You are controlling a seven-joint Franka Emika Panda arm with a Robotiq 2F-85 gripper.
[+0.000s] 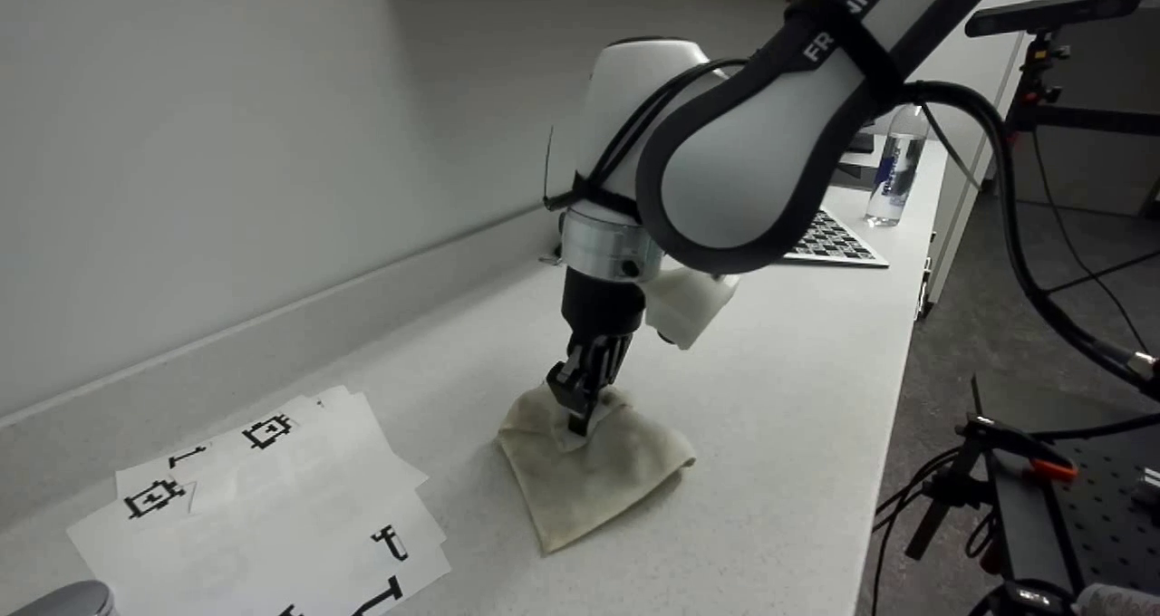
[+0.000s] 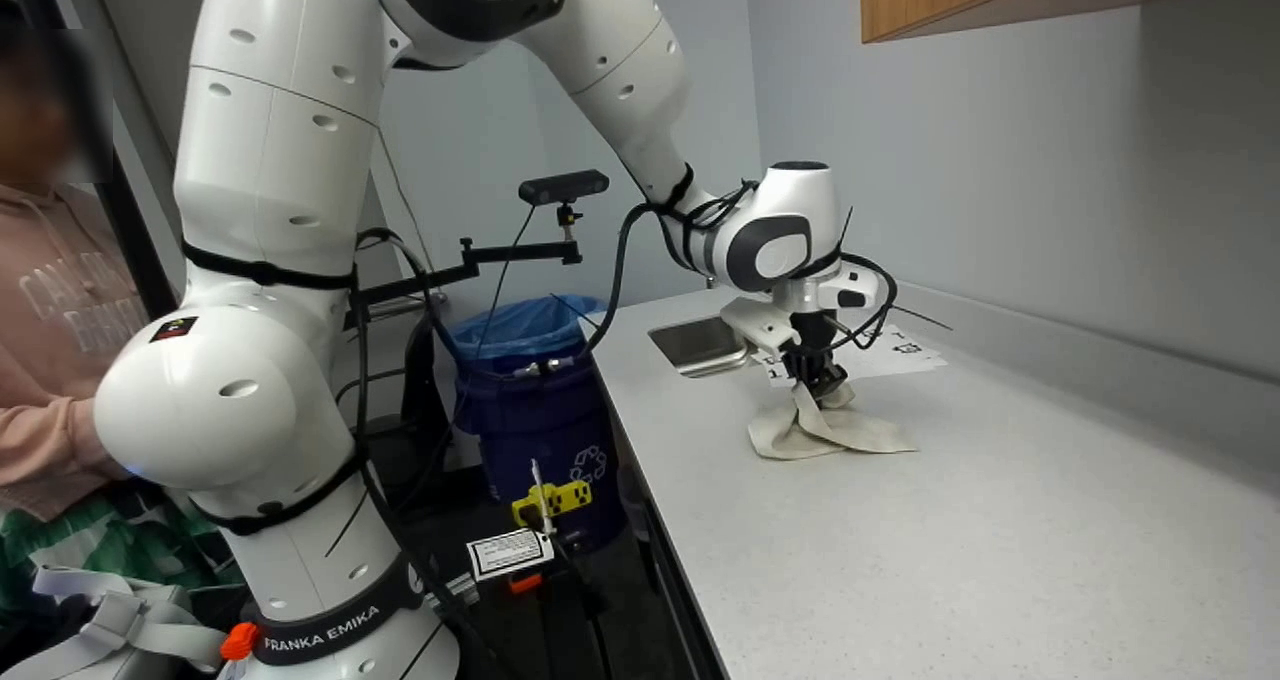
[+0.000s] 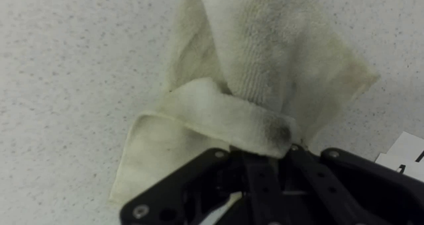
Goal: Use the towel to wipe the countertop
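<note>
One cream-coloured towel (image 1: 603,480) lies crumpled on the pale, speckled desk (image 1: 770,417), at the end of the robot's arm (image 2: 640,100). In an exterior view the fingers (image 1: 580,423) point down into it, off-centre toward one edge, and most of the fabric spreads out to one side in two loose corners. They pinch a raised fold of the cloth, their tips low and close to the surface of the desk. Up close, in the wrist view, a narrow flap with a dark smudge meets those tips, while wider folds fan away from them and another portion lies alongside one finger. Several printed sheets (image 1: 254,516) lie on the desk near the towel but apart from it. Well apart from the cloth, a black-and-white patterned board (image 1: 834,240) lies with a clear bottle (image 1: 897,172) upright just beside it. A metal sink (image 2: 712,367) shows in an exterior view, and past the desk's edge stands a blue bin (image 2: 520,420). Behind the arm, a person (image 2: 60,340) in a pink hoodie is partly in view.
</note>
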